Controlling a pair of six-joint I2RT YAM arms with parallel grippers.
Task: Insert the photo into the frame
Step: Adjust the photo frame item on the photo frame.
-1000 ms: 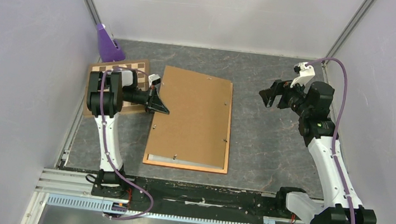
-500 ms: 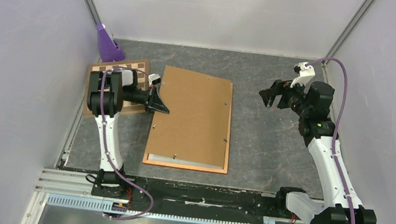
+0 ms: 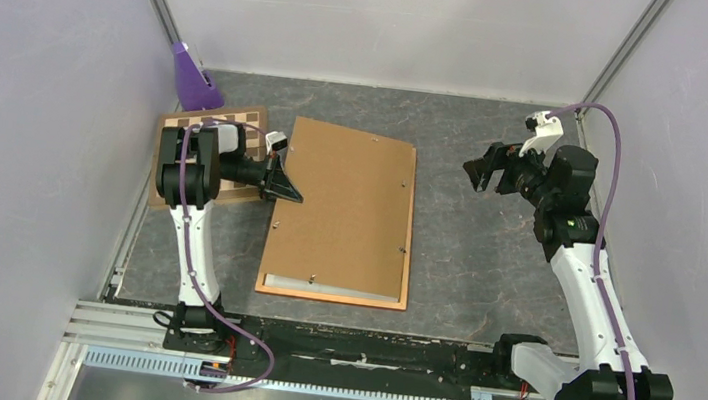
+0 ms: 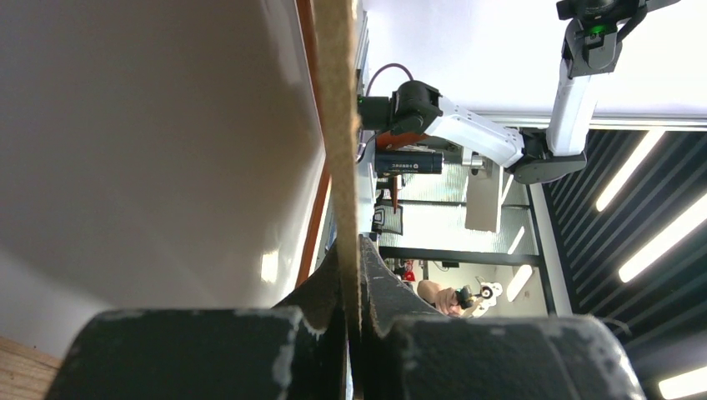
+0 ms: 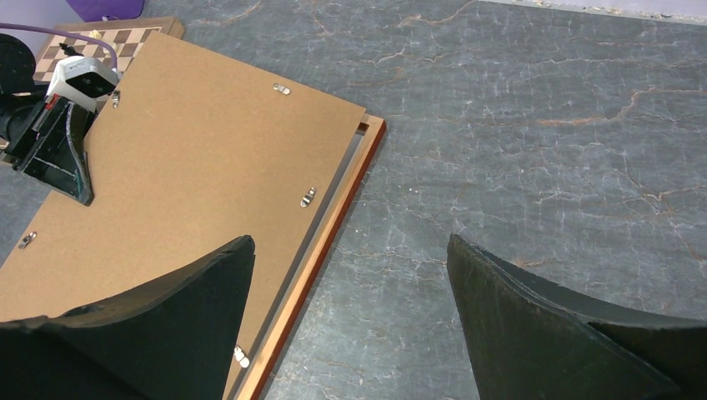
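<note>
The left gripper [image 3: 286,193] clamps the backing panel [image 3: 344,209] edge, centre-left; the right gripper [image 3: 483,173], upper right, stands wide.

Top view looks steeply down from behind the arm bases over the whole table [image 3: 486,245]. Left wrist view sits tight against the panel [image 4: 338,125] edge, facing the right arm [image 4: 575,100]. Right wrist view, higher up, shares the panel and left gripper [image 5: 75,187] with the top view.

No text, label, brand or number can be read on anything in these views.
</note>
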